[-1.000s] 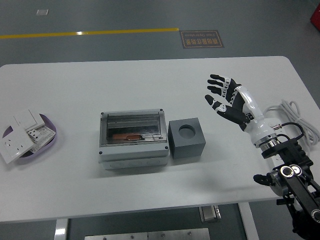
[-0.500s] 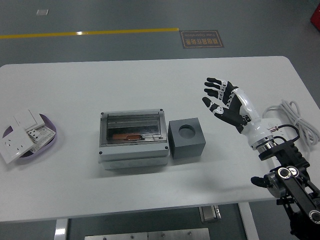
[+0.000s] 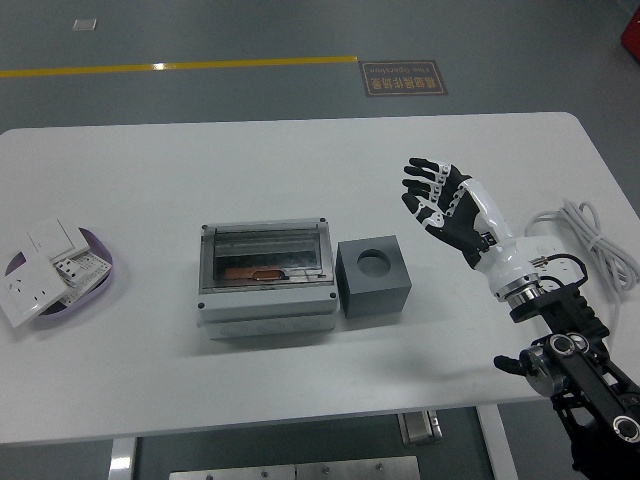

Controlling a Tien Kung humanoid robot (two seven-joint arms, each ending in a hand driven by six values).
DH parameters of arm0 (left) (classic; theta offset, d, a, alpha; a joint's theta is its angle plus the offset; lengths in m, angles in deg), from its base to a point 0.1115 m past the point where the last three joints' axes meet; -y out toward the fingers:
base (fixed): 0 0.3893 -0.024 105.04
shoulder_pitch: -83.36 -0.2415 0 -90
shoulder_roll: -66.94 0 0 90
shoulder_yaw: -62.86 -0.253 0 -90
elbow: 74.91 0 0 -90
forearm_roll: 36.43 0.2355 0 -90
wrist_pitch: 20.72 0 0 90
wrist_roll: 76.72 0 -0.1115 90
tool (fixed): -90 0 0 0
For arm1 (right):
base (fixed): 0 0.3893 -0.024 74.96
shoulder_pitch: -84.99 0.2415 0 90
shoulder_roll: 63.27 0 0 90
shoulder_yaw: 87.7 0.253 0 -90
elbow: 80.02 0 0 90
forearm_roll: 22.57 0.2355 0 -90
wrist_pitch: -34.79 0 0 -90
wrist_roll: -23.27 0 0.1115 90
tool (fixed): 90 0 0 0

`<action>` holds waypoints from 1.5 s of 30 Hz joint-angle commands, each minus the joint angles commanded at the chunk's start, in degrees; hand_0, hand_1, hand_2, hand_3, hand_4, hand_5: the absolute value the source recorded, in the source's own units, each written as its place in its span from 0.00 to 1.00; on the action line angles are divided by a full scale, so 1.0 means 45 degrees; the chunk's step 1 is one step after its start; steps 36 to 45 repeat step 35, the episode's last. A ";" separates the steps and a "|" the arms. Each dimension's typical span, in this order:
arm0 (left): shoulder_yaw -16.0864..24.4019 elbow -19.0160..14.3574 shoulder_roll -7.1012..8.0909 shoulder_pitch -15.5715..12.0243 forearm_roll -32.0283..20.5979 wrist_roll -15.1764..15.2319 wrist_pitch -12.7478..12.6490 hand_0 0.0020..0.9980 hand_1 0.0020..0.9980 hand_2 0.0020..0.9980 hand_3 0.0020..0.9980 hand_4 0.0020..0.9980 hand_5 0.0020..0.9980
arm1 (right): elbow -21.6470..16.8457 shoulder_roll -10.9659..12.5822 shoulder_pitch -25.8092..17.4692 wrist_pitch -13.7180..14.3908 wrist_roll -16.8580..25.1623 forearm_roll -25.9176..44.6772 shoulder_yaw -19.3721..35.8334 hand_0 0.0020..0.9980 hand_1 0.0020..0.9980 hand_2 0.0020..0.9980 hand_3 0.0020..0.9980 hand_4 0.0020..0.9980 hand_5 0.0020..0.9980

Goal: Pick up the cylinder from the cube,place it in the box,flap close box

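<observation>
A dark grey cube (image 3: 374, 277) with a round empty hole in its top sits at the table's middle. Directly left of it stands a grey box (image 3: 265, 277) whose clear flap lies shut; an orange-brown cylinder (image 3: 259, 271) shows through the lid. My right hand (image 3: 432, 195) hovers to the right of and beyond the cube, fingers spread, holding nothing. The left arm is out of view.
A purple tray (image 3: 100, 285) with several white switch plates rests at the table's left edge. A coiled white cable (image 3: 590, 235) lies at the right edge beside my right forearm.
My right hand has drifted a little left and toward the cube, still open. Box, cube and tray have not moved.
</observation>
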State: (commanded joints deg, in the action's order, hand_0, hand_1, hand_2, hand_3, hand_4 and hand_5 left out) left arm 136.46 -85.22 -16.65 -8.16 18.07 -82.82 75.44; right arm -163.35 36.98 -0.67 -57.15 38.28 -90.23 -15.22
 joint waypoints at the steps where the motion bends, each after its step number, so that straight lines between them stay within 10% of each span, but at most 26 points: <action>1: 0.0024 0.0000 -0.0006 0.0001 0.0007 0.0005 -0.0004 0.64 0.67 0.68 0.71 0.77 0.32 | 0.0017 0.0005 0.0013 -0.0022 -0.0006 0.0025 -0.0027 0.79 0.73 0.73 0.73 0.77 0.24; 45: 0.0045 0.0000 0.0197 -0.0064 0.0182 -0.0057 -0.0069 0.64 0.67 0.68 0.71 0.77 0.32 | 0.0368 -0.0013 0.0252 -0.0222 -0.0199 -0.0083 -0.0854 0.76 0.72 0.73 0.72 0.77 0.23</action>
